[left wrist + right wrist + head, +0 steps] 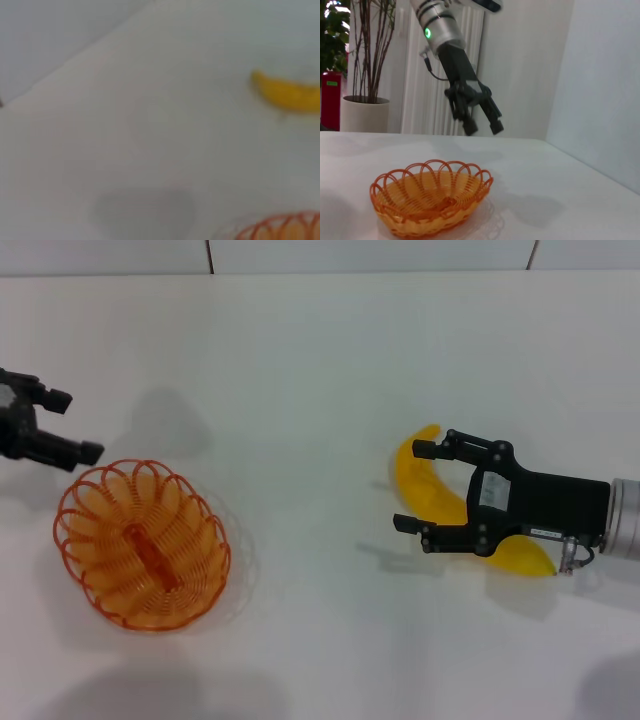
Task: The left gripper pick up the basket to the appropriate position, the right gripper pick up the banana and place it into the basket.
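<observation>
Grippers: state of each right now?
Left gripper: open, empty, raised beside the basket.
Right gripper: open, fingers above the banana, not closed.

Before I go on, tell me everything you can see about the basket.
The basket is a shallow oval of orange wire, see-through, with a looped scalloped rim and a solid orange strip along its floor. It sits upright and empty on the white table, at the robot's left. Nothing grips it: the left gripper hangs open above it, clear of the rim. The banana lies well apart, to its right.
</observation>
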